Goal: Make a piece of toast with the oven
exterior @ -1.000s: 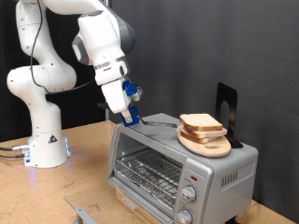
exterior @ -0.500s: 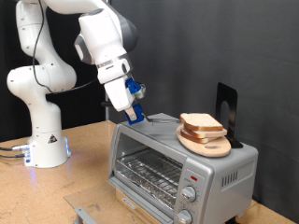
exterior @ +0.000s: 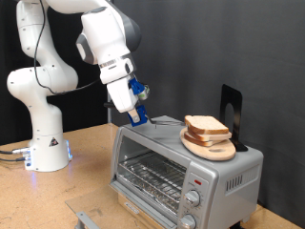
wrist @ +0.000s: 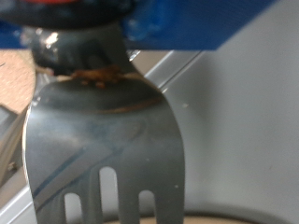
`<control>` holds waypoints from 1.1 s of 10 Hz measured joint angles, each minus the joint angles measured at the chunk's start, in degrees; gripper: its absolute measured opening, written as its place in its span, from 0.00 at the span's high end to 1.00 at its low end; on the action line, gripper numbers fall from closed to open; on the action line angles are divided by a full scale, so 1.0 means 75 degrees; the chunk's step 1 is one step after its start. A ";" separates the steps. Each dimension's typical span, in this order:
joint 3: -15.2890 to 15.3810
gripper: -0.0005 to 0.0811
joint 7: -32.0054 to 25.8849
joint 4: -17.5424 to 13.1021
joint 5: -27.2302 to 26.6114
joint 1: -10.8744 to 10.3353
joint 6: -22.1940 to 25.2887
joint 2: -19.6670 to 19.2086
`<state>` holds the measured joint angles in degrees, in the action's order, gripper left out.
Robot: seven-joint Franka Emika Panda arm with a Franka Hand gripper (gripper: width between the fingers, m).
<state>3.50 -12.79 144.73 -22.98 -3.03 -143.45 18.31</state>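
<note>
You see tool [exterior: 136, 116] clamped on fork [wrist: 103, 131] above oven [exterior: 181, 162] top; toast [exterior: 205, 127] on board [exterior: 212, 147] (three slices stacked) lies toward exterior view's right, tines pointing that way.

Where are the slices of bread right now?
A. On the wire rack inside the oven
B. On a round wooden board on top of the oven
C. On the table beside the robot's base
B: the exterior view shows the bread stacked on the round wooden board, which sits on the oven roof.

Three bread slices [exterior: 205, 126] (stacked), one oven [exterior: 186, 167], one fork [wrist: 107, 140].
</note>
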 joint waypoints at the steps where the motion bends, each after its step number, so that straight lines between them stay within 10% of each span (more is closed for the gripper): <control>1: 0.0013 0.52 0.0101 -0.0118 0.0092 0.0009 0.0187 -0.0122; 11: -0.0144 0.52 -0.0166 -0.0529 0.0078 0.0013 0.0767 -0.0531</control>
<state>2.42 -14.03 140.76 -22.39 -2.93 -137.70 14.33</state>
